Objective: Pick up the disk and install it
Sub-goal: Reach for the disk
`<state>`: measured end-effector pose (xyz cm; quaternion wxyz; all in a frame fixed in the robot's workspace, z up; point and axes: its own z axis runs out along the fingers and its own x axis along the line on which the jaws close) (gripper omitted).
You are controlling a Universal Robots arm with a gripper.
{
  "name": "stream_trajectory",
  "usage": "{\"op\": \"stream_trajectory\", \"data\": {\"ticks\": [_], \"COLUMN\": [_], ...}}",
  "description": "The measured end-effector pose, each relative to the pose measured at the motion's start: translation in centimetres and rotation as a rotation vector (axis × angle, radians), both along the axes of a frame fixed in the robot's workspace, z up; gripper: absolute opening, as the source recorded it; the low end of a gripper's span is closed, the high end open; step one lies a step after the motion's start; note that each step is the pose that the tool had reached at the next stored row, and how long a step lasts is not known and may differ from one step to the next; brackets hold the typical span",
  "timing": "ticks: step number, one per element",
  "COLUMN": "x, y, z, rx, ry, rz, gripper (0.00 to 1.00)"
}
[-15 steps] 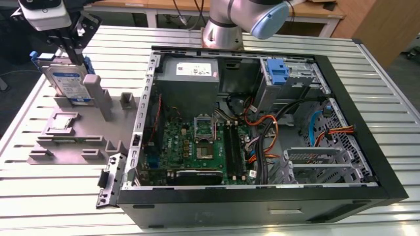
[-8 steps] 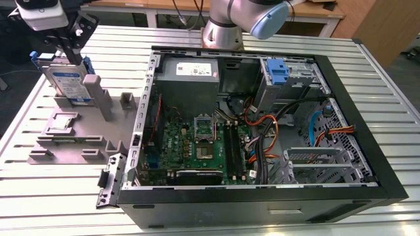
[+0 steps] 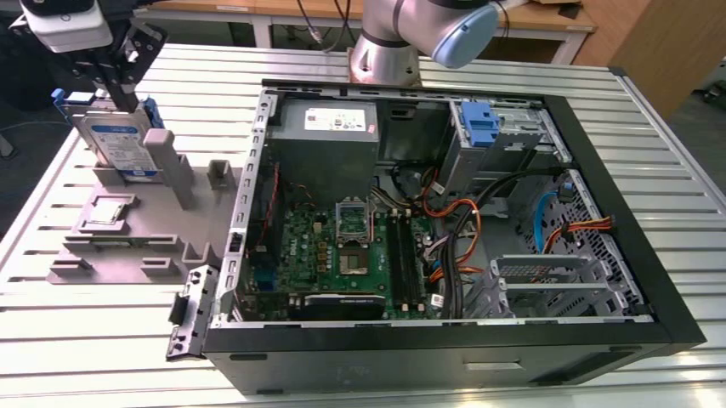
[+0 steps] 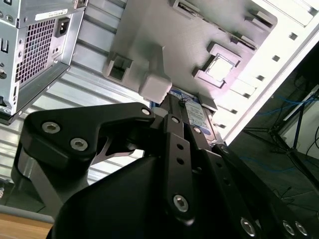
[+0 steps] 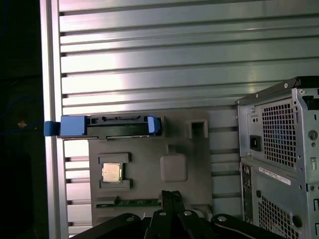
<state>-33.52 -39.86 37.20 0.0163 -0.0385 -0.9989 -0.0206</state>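
Slatted table (image 3: 669,161), pincer (image 3: 122,95) at upright disk (image 3: 117,143)

— What sort of place is this?
— A robotics lab or workshop. A robot arm (image 3: 388,53) stands at the edge of a slatted aluminium desk (image 3: 681,153), beside an open computer case (image 3: 454,357) with its board and cables bare.
— Anything else?
— A grey moulded fixture (image 3: 136,255) holds the disk (image 3: 114,140) and loose parts; wooden benches (image 3: 545,21) stand behind, with cables trailing over them.

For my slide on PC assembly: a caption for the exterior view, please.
Gripper at the top edge of the upright disk in a grey fixture, beside the open computer case.
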Motion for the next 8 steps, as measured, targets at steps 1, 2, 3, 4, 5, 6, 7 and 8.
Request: {"op": "stream_trajectory", "data": {"ticks": [1,2,3,4,5,6,7,8], "x": [-0.05,-0.10,-0.15,-0.20,-0.25,-0.30,-0.35,-0.39], "y": [0.00,0.00,0.00,0.00,0.00,0.00,0.00,0.00], "z": [0.00,0.00,0.00,0.00,0.00,0.00,0.00,0.00], "rx": [0.0000,0.0000,0.0001,0.0001,0.0001,0.0000,0.0001,0.0000], "ry": [0.0000,0.0001,-0.0001,0.0000,0.0000,0.0000,-0.0001,0.0000], "rz": [0.000,0.000,0.000,0.000,0.000,0.000,0.000,0.000], "gripper": [0.10,0.10,0.10,0.10,0.10,0.10,0.10,0.10]}}
